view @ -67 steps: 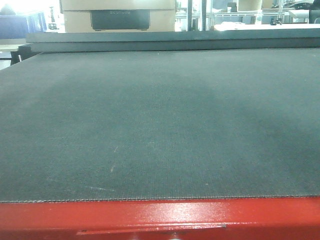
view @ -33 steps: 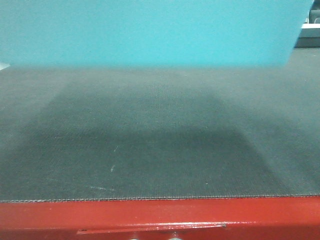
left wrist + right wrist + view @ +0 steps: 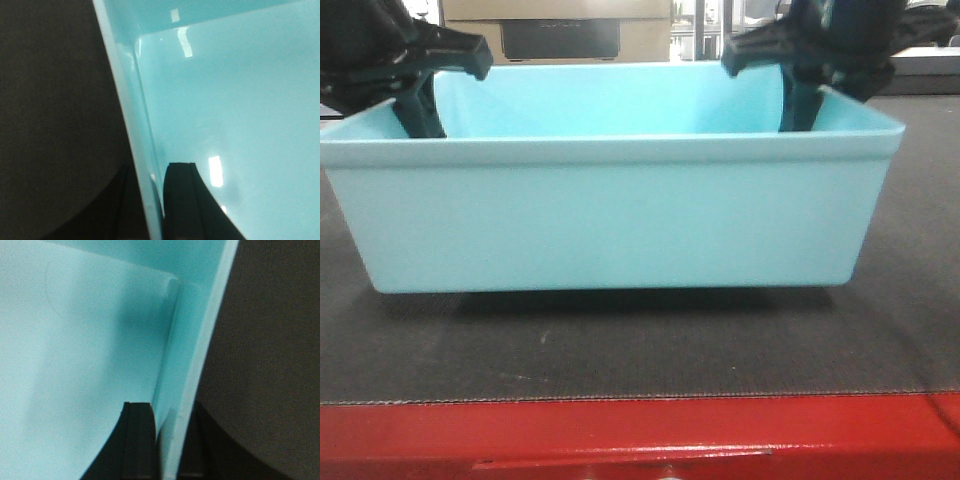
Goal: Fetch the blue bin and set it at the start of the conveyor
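The light aqua blue bin is held open side up just above the dark belt of the conveyor start, just behind its red front edge. A dark shadow lies right under its base. My left gripper is shut on the bin's left wall, with one finger inside and one outside. My right gripper is shut on the right wall in the same way, its inner finger against the smooth inside. In the wrist views the left gripper and the right gripper straddle the rim.
Dark belt runs on past both ends of the bin and behind it. Beyond the belt's far end stand a cardboard box with a dark panel and some metal racking.
One second ago the belt was bare. Half a second ago the bin's side filled the top of the view. It has since come down close to the belt, with both grippers on its end walls.
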Available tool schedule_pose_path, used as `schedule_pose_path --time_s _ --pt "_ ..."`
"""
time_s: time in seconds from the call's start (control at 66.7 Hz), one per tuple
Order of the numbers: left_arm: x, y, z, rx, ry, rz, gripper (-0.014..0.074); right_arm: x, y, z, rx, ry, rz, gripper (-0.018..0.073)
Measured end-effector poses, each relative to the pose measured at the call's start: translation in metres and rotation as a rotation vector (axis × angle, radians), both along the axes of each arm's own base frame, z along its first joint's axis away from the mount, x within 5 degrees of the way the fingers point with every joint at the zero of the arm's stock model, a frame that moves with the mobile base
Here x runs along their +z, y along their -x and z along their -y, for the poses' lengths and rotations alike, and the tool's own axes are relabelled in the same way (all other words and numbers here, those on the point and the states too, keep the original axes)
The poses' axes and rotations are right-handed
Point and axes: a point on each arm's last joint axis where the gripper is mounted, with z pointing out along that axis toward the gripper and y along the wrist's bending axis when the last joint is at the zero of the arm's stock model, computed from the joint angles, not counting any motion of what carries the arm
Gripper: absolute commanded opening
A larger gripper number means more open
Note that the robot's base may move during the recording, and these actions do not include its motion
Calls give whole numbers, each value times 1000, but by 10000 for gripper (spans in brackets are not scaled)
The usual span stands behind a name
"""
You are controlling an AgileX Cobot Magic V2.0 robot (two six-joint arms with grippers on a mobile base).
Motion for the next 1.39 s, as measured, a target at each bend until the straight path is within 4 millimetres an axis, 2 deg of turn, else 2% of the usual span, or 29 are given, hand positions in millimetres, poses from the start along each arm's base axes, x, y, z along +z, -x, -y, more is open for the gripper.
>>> schedule_pose_path --time_s 0.045,0.12,0.135,0.195,0.21,0.255,0.3,0.33,0.345,0.51,0.675,0.81,0.93,0.975,1.035,1.095,1.245,1.29,1.395 --pt "-2 -2 -1 5 0 -1 -85 -6 -2 -1 -1 -1 -12 -29" --pt "-2 -3 -3 10 2 2 14 -11 -5 -2 1 0 -19 119" --pt "-2 -4 -3 11 4 5 55 -11 -5 -2 1 1 -21 198" --pt "-2 -5 -3 10 14 17 206 -12 -5 -3 5 -7 -21 387" --pt "-1 -5 -3 10 19 20 225 -12 -5 -5 6 -11 -20 426" --pt "-1 -6 -1 6 36 24 377 -12 -5 -8 10 -33 -12 522" --pt "-1 -5 2 5 59 28 514 -11 -6 -12 14 -53 -1 579" --pt "-1 -5 4 5 70 29 619 -10 -6 -13 17 -62 5 571" --pt "-1 -5 5 4 76 29 629 -10 -5 -14 17 -68 6 567" --pt "0 -3 5 11 84 12 506 -1 -2 -16 21 -90 28 497" --pt "18 7 1 12 97 48 490 29 4 -11 18 -120 108 477" --pt "43 18 -7 15 122 121 484 61 11 4 -10 -154 199 476" --pt "63 24 -31 64 125 189 444 79 16 27 -66 -165 253 459" --pt "69 26 -42 83 114 208 414 84 17 38 -96 -164 266 424" --pt "76 29 -59 108 87 226 320 89 19 51 -132 -159 269 360" --pt "79 32 -73 124 50 223 220 93 21 65 -174 -152 268 258" --pt "79 40 -101 170 -12 186 -116 88 29 88 -224 -100 243 -49" --pt "74 42 -107 180 -18 168 -111 84 32 92 -229 -78 233 -161" --pt "59 49 -114 193 -29 126 -111 66 42 96 -224 -32 198 -162"
